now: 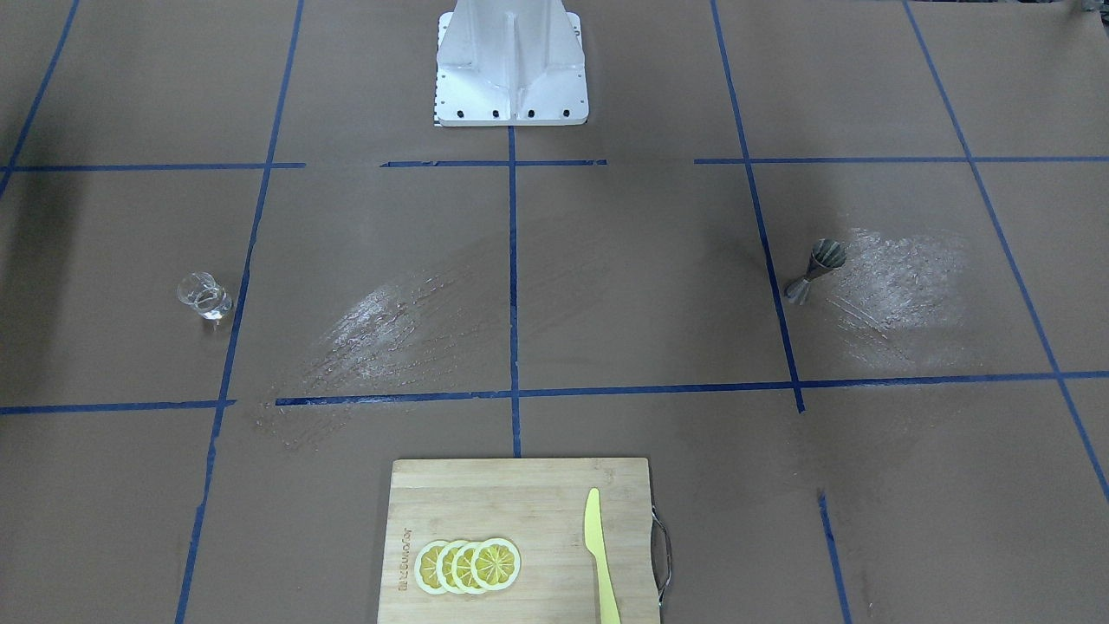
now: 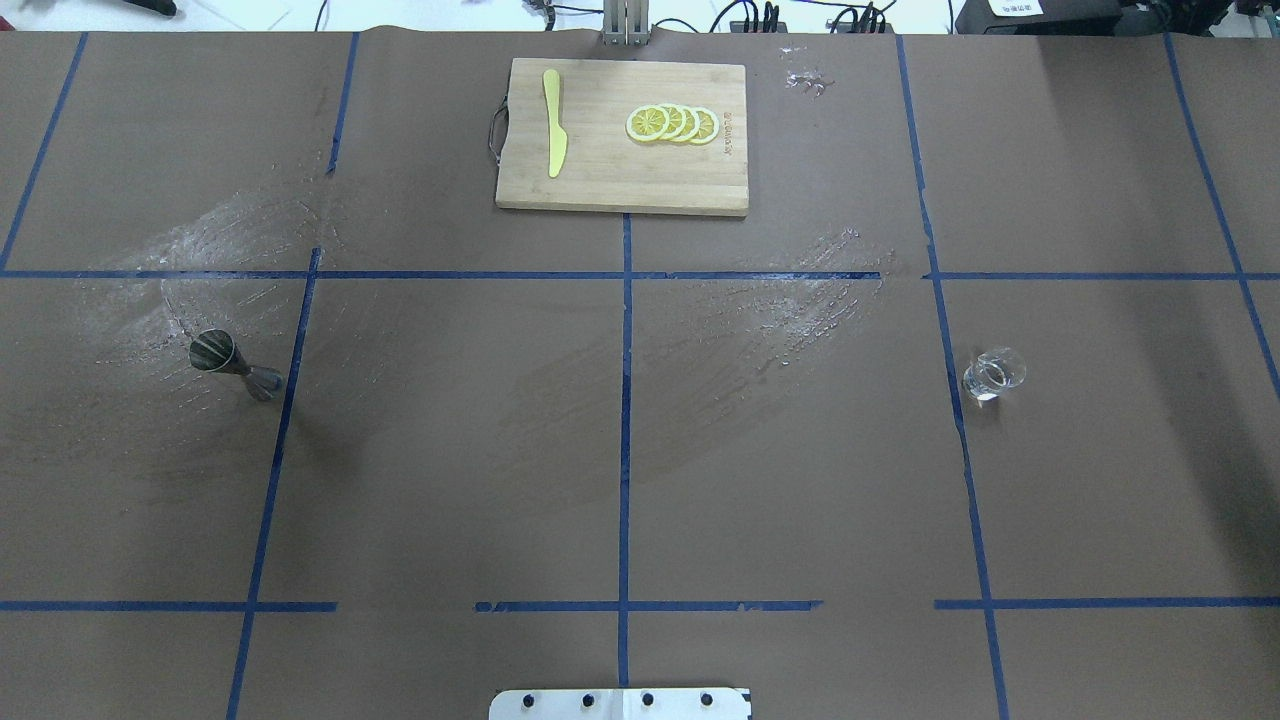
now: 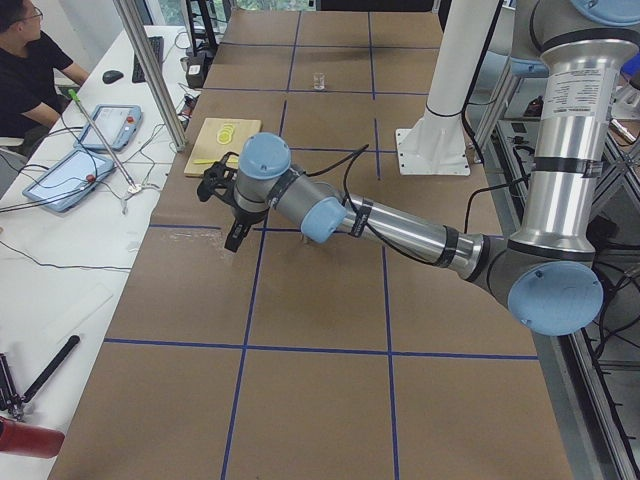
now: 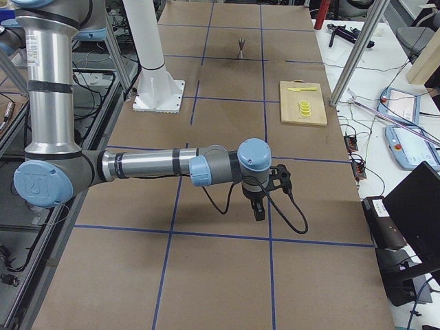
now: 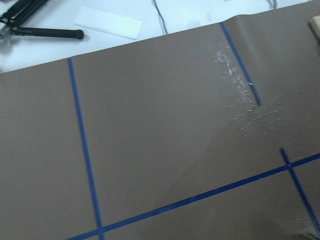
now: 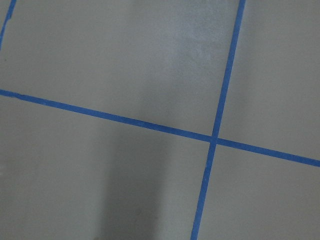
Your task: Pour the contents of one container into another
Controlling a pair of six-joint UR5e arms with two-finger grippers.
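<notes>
The small clear glass (image 1: 205,296) stands upright on the brown table cover, on my right side (image 2: 993,373), far off in the exterior left view (image 3: 319,81). The grey steel jigger (image 1: 815,270) stands upright on my left side (image 2: 235,365), small and distant in the exterior right view (image 4: 242,46). My left gripper (image 3: 231,238) hangs above the table on its left side, fingers down. My right gripper (image 4: 259,212) hangs likewise on the right side. Both show only in the side views, and they are open. Neither is near a container.
A bamboo cutting board (image 2: 600,175) lies at the table's far middle edge with lemon slices (image 2: 672,123) and a yellow plastic knife (image 2: 553,135). The white robot base (image 1: 511,65) stands at the near middle. An operator (image 3: 30,70) sits at a side desk with tablets.
</notes>
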